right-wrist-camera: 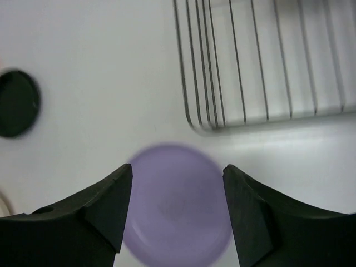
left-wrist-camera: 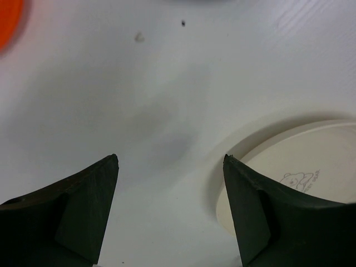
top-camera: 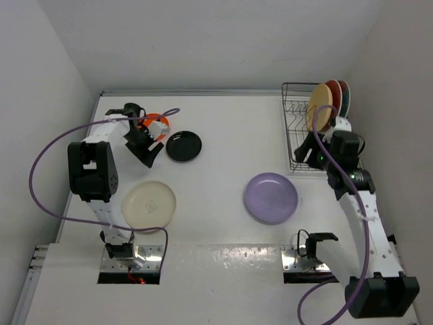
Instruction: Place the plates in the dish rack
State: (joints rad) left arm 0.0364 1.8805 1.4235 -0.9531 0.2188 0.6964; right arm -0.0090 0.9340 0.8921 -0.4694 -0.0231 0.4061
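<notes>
The worktop point(top-camera: 230, 128) lies bare and wide between the black plate point(top-camera: 184, 146) and the dish rack point(top-camera: 292, 125), which are well apart; the lavender plate point(top-camera: 270, 198) lies flat near the rack's near corner; the cream plate point(top-camera: 149, 203) lies beside the left arm. Three plates point(top-camera: 328, 101) stand upright at the rack's far right end, the wires to their left bare; the wall point(top-camera: 396, 101) closes in just beside the rack.

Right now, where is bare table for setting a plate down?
Widest bare patch of white table: between the small glossy black plate and dark wire dish rack. Another between the round cream plate and round lavender plate. Crowded at the small orange plate, by the left pincer.
</notes>
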